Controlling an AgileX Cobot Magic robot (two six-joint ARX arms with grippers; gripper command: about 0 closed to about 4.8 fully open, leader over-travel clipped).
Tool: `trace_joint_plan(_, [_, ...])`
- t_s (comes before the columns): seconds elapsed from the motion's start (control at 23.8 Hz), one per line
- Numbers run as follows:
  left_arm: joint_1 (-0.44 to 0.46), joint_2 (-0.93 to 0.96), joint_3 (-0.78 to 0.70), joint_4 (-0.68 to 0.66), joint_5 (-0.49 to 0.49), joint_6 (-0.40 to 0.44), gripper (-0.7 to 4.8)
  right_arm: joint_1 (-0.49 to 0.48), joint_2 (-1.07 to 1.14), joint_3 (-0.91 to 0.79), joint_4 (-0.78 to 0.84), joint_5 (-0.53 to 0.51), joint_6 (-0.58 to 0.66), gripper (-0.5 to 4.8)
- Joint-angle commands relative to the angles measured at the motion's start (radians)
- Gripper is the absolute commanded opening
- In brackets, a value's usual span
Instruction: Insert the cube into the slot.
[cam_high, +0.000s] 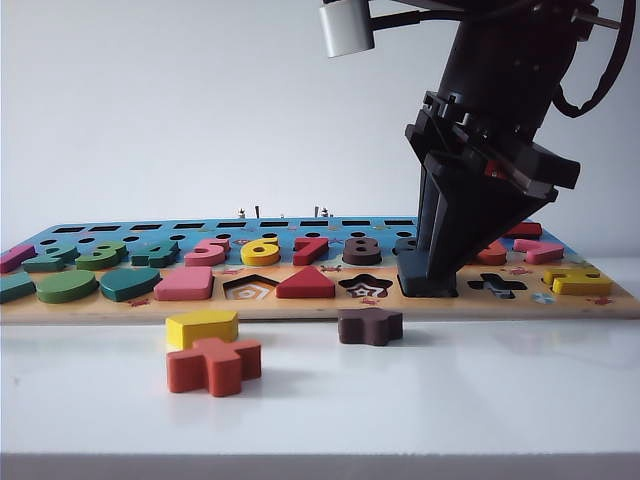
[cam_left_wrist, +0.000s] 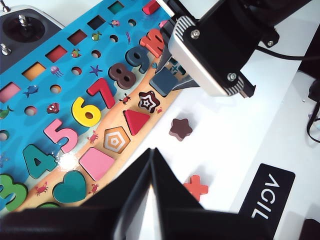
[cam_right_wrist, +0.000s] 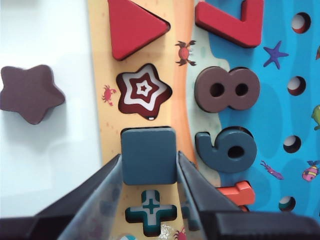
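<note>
A: Where is the right hand (cam_right_wrist: 149, 172) recorded?

B: It is seen lowered onto the front row of the puzzle board (cam_high: 300, 305), between the star-shaped recess (cam_right_wrist: 144, 91) and the cross-shaped recess (cam_right_wrist: 150, 211). Its fingers (cam_right_wrist: 102, 187) are closed narrowly against two opposite sides of the cube (cam_right_wrist: 149, 155), so the cube is held.

A: And the cube relative to the slot?

B: The cube is seen sitting squarely over the slot; only a thin dark edge of the slot (cam_right_wrist: 150, 129) is visible around it. Whether it is fully seated cannot be told. In the exterior view the cube is partly hidden behind the fingers.

A: Left hand?

B: The left hand (cam_left_wrist: 152, 165) is noted above the table (cam_left_wrist: 225, 145), near the board's front edge, well apart from the cube. Its fingers are seen brought together to a point, with nothing between them.

A: Loose pieces?

B: A brown star (cam_high: 370, 326), a yellow pentagon (cam_high: 201, 327) and a red cross (cam_high: 213, 365) are logged on the table in front of the board.
</note>
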Motion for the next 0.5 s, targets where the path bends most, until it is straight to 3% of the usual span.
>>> trace_joint_plan(0.04, [0.001,-0.001,0.003,0.016,0.003,0.004,0.20,0.002,-0.002,0.000,0.007,-0.007,0.002,0.99])
trace_joint_plan(0.5, [0.001,-0.001,0.003,0.016,0.003,0.004,0.20,0.002,-0.002,-0.005,0.000,-0.007,0.004,1.04])
